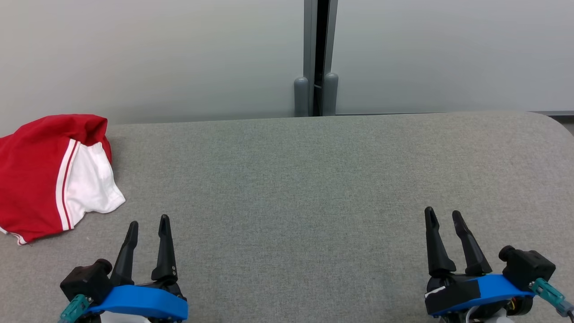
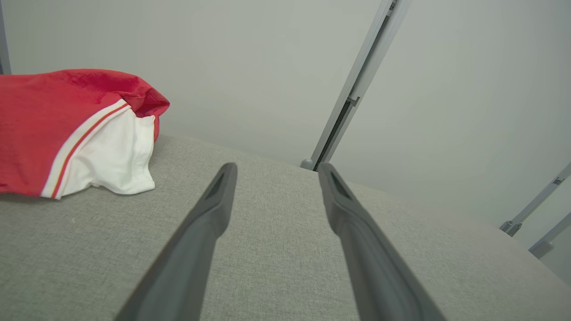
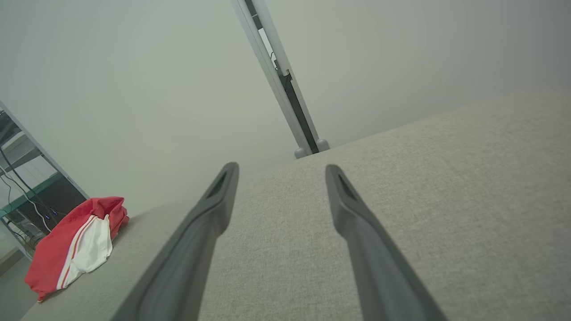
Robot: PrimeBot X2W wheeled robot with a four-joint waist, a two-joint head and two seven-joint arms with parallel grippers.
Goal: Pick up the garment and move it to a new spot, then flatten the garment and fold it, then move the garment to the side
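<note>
The garment (image 1: pixel 40 175), a red piece with a white panel and white-and-red striped trim, lies bunched in a loose heap at the left edge of the head view, on the far left end of the grey fabric-covered surface (image 1: pixel 305 188). Part of the heap runs out of the frame on the left, and its red back fold rises against the pale wall panel (image 1: pixel 157 54) behind. The left fingers (image 1: pixel 165 246) rise from the lower left of the frame, spread apart with bare grey cloth between them, pinching nothing; their tips point up the frame and sit near the garment's white corner but apart from it, to its lower right. The right fingers (image 1: pixel 435 246) rise from the lower right, likewise spread and holding nothing, well apart from the garment with a wide stretch of bare surface between. In the left wrist view the garment fills the upper left, its white panel resting on the cloth just beyond and left of the open fingertips. In the right wrist view it is a small red and white heap at the lower left, at the far end of the surface, with a dark rack with cables (image 3: pixel 26 196) beside it. A grey upright post (image 1: pixel 316 58) with two rounded caps at its foot stands behind the surface at top centre.
</note>
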